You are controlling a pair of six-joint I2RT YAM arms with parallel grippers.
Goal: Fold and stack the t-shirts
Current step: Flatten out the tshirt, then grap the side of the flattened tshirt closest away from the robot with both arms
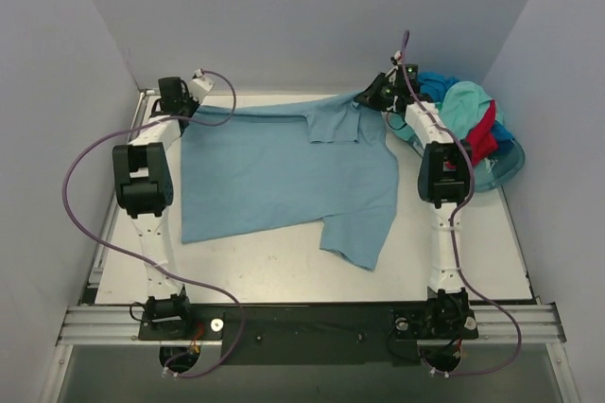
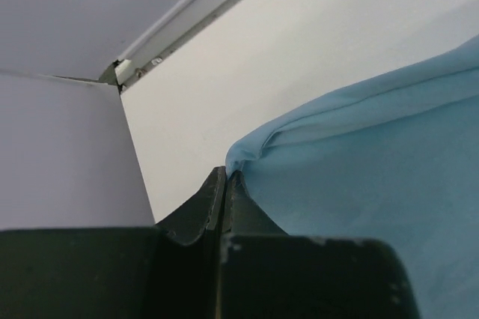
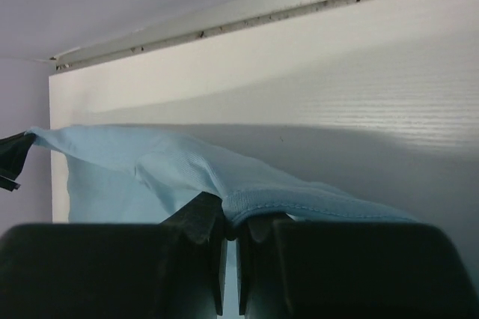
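**Blue shirt stretched by its far edge**

The light blue shirt [image 1: 284, 176] lies mostly flat in the middle of the table [image 1: 284, 275], with only its far edge lifted. The left gripper [image 2: 227, 177] is pressed together on the shirt's far-left corner. The right gripper [image 3: 230, 214] pinches a hemmed fold at the far right. I judge the two holds are meant to draw that edge straight so a fold can be laid cleanly. The wrist views show each pinch close up, cloth caught right at the fingertips, which the top view cannot resolve. Only the top view shows the whole shirt, a doubled-over flap near the right gripper, and the other shirts [image 1: 468, 110] heaped in the tub [image 1: 510, 171] at far right.
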